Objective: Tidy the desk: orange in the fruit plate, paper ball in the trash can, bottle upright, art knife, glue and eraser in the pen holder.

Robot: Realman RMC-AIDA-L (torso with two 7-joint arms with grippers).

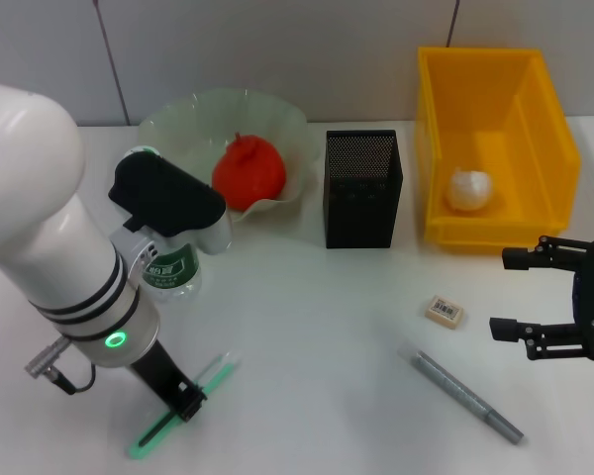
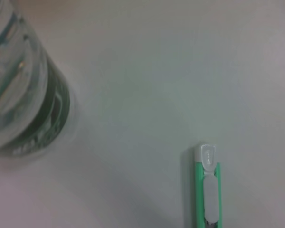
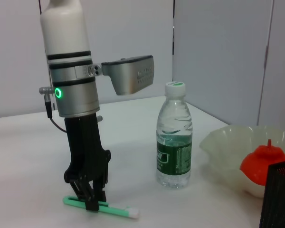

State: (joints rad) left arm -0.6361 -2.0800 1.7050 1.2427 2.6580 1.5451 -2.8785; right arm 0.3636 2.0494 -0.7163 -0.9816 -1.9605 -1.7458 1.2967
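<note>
While the left gripper (image 3: 91,202) clamps the green art knife (image 1: 181,407) lying on the desk (image 1: 307,336) near the upright bottle (image 3: 174,135), the right gripper (image 1: 510,293) hovers open beside the eraser (image 1: 444,311).

1. The scene was lit evenly and brightly from above; only soft, short shadows were cast on the table (image 1: 307,327).
2. A faint shadow was seen just beside the left gripper (image 3: 91,198), under the art knife (image 3: 102,208).
3. Mild glare was noted on the white arm casing above that gripper.
4. The left wrist view was soft throughout: the bottle (image 2: 23,80) was strongly blurred, the art knife less so.
5. The right gripper (image 1: 520,294) was rendered sharply, with a pale shadow beneath.
</note>
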